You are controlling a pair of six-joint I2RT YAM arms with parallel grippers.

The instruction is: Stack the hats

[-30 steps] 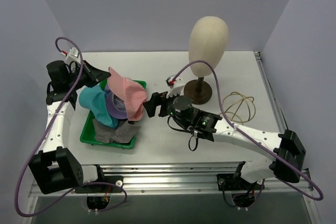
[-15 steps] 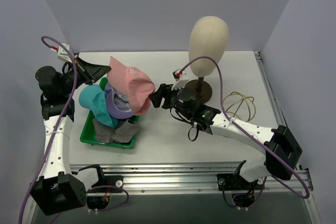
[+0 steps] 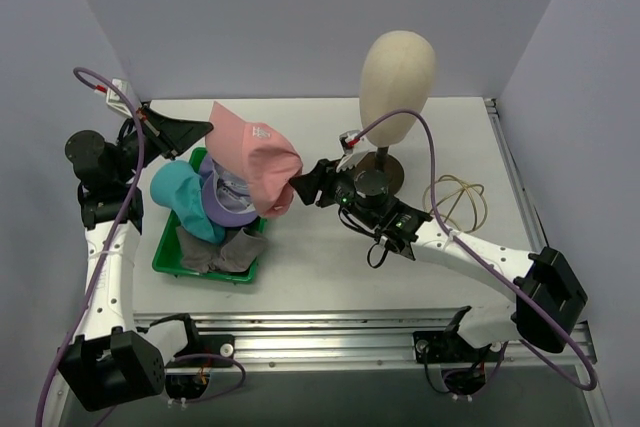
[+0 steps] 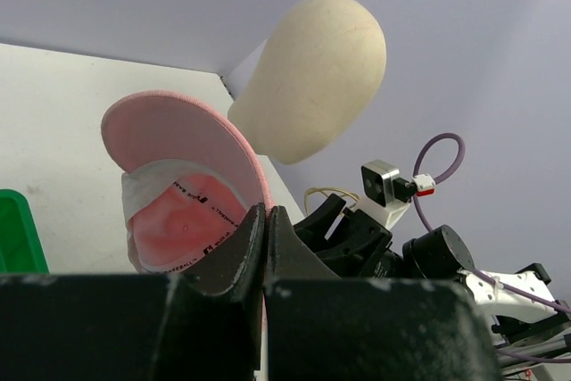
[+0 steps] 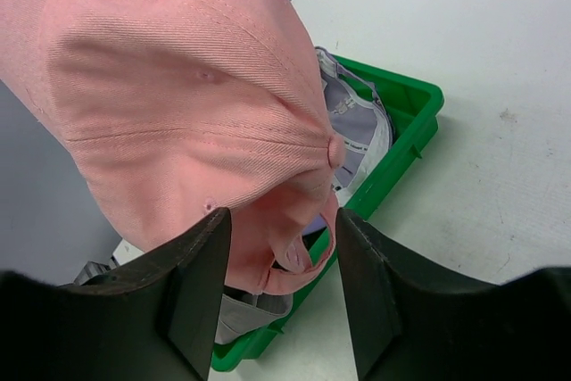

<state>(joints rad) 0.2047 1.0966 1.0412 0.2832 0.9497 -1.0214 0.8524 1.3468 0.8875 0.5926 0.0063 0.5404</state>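
Observation:
My left gripper [image 3: 197,133] is shut on the brim edge of the pink cap [image 3: 258,159] and holds it in the air over the tray's right side. In the left wrist view the fingers [image 4: 264,211] pinch the brim of the pink cap [image 4: 178,131]. My right gripper [image 3: 306,182] is open, and the rear strap of the pink cap [image 5: 178,86] hangs between its fingers [image 5: 278,220]. The teal bucket hat [image 3: 178,195], the lavender cap [image 3: 226,203] and the grey bucket hat [image 3: 226,250] lie piled in the tray.
The green tray [image 3: 168,259] sits at the left, its rim in the right wrist view [image 5: 412,131]. The cream mannequin head [image 3: 397,72] on a dark stand is at the back centre. A tan wire loop [image 3: 456,203] lies to its right.
My left gripper lifted the pink cap. My right gripper moved slightly back, staying at the cap's rear.

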